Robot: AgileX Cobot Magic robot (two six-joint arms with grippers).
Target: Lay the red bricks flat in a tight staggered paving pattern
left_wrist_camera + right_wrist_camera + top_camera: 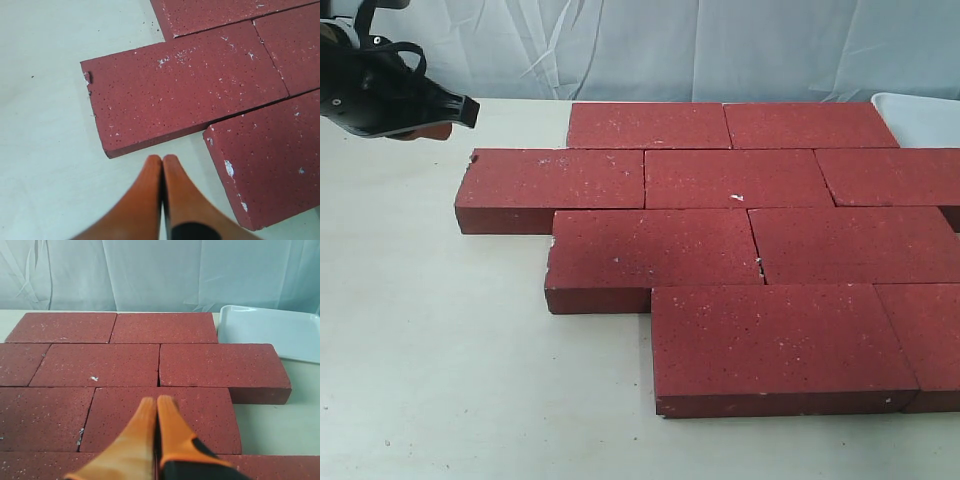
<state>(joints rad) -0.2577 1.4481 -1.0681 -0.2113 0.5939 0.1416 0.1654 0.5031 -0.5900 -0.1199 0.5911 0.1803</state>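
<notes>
The red bricks [735, 180] all lie flat on the table [440, 350] in four offset rows with pretty snug joints, so I'd say it's basically done, maybe one hairline gap to close. Left gripper [162, 162] and right gripper [156, 402] are both pinched together, holding nothing.

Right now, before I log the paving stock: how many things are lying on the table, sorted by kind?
red bricks: 9
white tray: 1
Total: 10
</notes>
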